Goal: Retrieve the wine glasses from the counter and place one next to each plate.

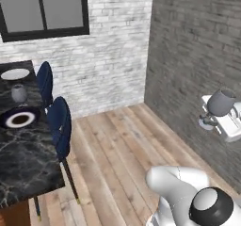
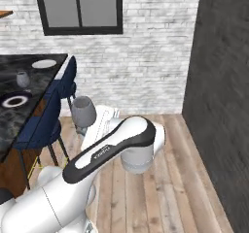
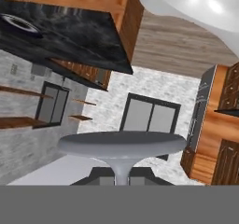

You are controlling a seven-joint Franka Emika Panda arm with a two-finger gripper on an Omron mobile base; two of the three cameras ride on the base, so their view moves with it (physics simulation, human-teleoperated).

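Gripper (image 1: 214, 119) clamped shut on wine glass (image 1: 220, 102) stem, carried mid-air, 3 o'clock of table (image 1: 23, 159). Second glass (image 1: 19, 93) set between plates. Risk: thin-stem grip slips during swing; foot clips table edge.

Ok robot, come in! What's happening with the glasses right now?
Gripper shut on second wine glass, carried sideways. First glass already on counter, between white plate and blue plate. Blue chairs line the counter edge.

The arm (image 2: 104, 152) carries small pale lettering on its dark band, too blurred to read; nothing else bears text.
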